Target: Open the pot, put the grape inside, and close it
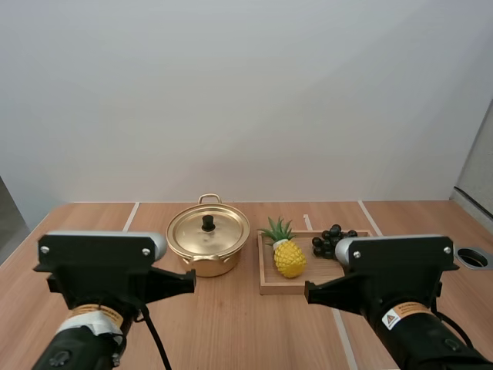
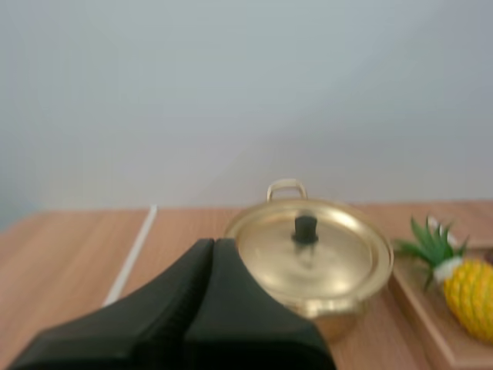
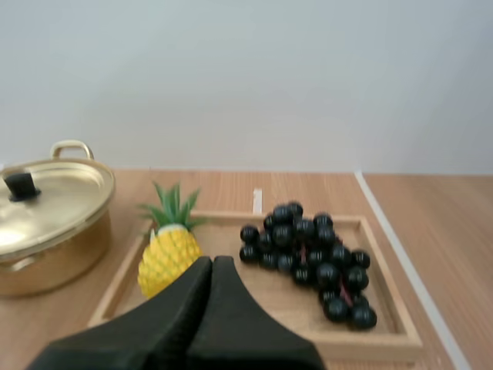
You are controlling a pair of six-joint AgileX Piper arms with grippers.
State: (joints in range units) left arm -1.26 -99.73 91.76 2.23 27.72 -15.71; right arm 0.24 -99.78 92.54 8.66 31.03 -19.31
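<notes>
a light wooden table [image 1: 231, 331] carries everything here. a shallow wooden tray [image 1: 266, 287] sits right of the table's middle, toward the far edge, its left edge just beside a pot. the gold pot [image 1: 206, 267] stands about midway along the table's width, also toward the far edge, with one loop handle facing the far edge. its gold lid [image 1: 219, 235] lies flat and seated on the rim, so the pot is closed.

the left gripper [image 2: 214, 250] hangs above the near part of the table on the near side of the pot, its two black fingers pressed together into one dark wedge and gripping nothing. the right gripper [image 3: 212, 266] hangs on the near side of the tray, fingers likewise closed together and empty, apart from the fruit.

a yellow pineapple [image 1: 288, 257] with green leaves rests by the tray's left edge. the bunch of dark grapes [image 1: 331, 239] lies in the tray's right half, reaching from near its far edge toward the near right corner, apart from the pineapple. a small black knob [image 1: 208, 223] stands upright at the lid's centre.
</notes>
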